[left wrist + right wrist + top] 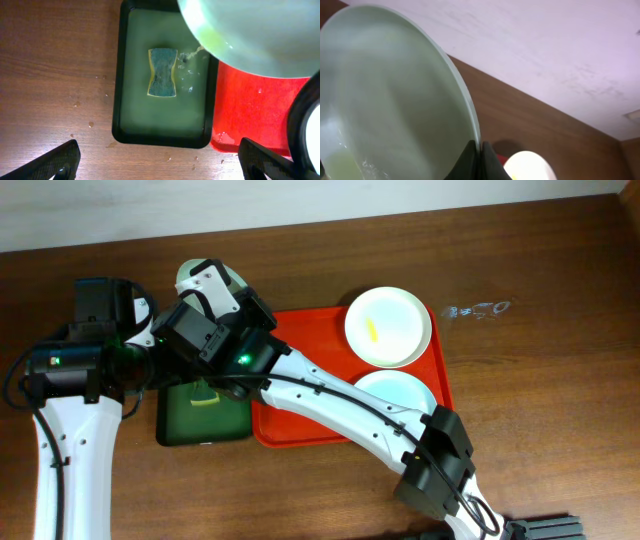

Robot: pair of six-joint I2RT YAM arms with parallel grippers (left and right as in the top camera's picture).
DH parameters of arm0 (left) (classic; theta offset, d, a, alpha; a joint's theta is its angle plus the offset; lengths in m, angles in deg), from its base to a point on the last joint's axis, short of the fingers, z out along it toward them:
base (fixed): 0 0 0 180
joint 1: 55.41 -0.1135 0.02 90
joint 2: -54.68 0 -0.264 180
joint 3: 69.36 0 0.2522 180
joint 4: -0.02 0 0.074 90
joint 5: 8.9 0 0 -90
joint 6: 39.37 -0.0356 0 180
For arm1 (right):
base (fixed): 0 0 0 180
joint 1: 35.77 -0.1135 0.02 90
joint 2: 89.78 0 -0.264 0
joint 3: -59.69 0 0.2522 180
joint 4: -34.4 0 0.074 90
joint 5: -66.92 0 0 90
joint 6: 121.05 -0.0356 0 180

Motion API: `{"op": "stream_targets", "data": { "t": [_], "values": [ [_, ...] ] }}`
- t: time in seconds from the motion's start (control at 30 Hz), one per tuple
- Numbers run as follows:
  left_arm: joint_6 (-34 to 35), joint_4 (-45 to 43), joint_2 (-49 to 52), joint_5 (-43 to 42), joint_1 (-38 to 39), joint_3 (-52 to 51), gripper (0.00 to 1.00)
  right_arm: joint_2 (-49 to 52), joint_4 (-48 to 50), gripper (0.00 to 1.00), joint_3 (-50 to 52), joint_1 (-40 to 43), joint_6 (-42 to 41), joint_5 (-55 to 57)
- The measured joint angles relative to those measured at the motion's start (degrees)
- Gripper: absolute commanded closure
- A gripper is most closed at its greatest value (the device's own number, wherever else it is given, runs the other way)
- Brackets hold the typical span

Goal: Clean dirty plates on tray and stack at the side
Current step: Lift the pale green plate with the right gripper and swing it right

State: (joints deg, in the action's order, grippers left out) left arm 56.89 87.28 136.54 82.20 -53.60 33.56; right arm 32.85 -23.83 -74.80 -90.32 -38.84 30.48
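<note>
right gripper (pixel 480 162): we pinch the pale green plate (pixel 390 100) by its rim | left gripper (pixel 160 162): we hold it wide open, empty

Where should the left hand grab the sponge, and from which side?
Grip the sponge across its narrow waist, coming straight down. It lies flat in the green tray, pinched in at the middle, and the open left hand is lined up across its short width. The plate in the right hand overhangs only the tray's corner, not the sponge.
</note>
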Motion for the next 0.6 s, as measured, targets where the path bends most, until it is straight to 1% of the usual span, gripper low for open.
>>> {"op": "stream_targets", "data": {
  "t": [0.17,0.6],
  "values": [
    [0.0,0.0,0.0,0.0,0.0,0.0,0.01,0.0,0.2,0.96,0.0,0.0,1.6,2.0],
    [0.0,0.0,0.0,0.0,0.0,0.0,0.01,0.0,1.4,0.96,0.0,0.0,2.0,2.5]
  ]
}}
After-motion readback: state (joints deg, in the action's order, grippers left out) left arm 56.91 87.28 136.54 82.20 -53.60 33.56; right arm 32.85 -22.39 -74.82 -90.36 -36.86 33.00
